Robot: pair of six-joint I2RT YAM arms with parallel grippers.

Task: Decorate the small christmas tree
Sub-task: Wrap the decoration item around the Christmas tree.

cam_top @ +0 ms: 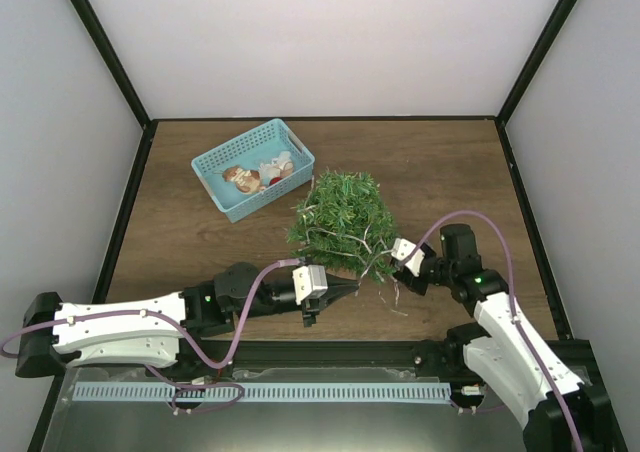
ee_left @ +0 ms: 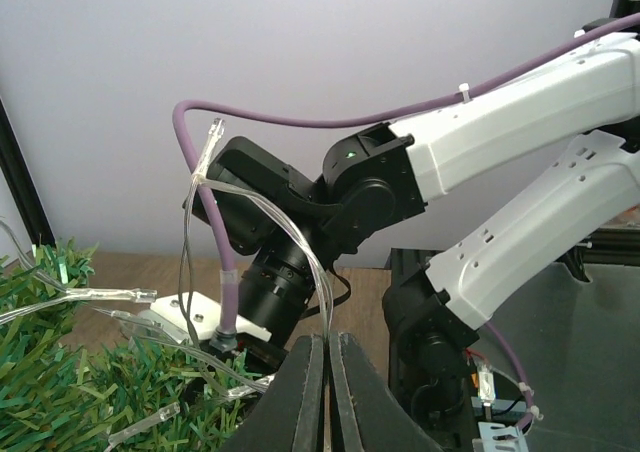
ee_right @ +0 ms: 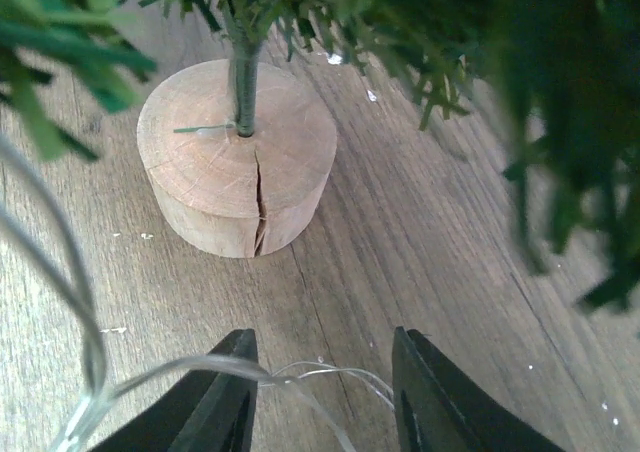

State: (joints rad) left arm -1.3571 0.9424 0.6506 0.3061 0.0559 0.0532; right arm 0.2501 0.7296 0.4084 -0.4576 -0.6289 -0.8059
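The small christmas tree [cam_top: 342, 217] stands mid-table, a bushy green fir on a round wooden base [ee_right: 235, 162]. A clear light string [cam_top: 372, 262] lies over its near branches. My left gripper [cam_top: 347, 290] is at the tree's near edge, shut on the clear string [ee_left: 300, 242], which rises from between its closed jaws [ee_left: 327, 372]. My right gripper [cam_top: 390, 270] is low at the tree's right front. It is open [ee_right: 325, 392], and a loop of the string [ee_right: 330, 372] hangs in the air between its fingers, untouched.
A light-blue basket [cam_top: 215, 162] holding small ornaments [cam_top: 250, 177] sits behind and left of the tree. Both arms meet close together at the tree's front. The right arm's purple cable [ee_left: 200, 172] hangs near the left gripper.
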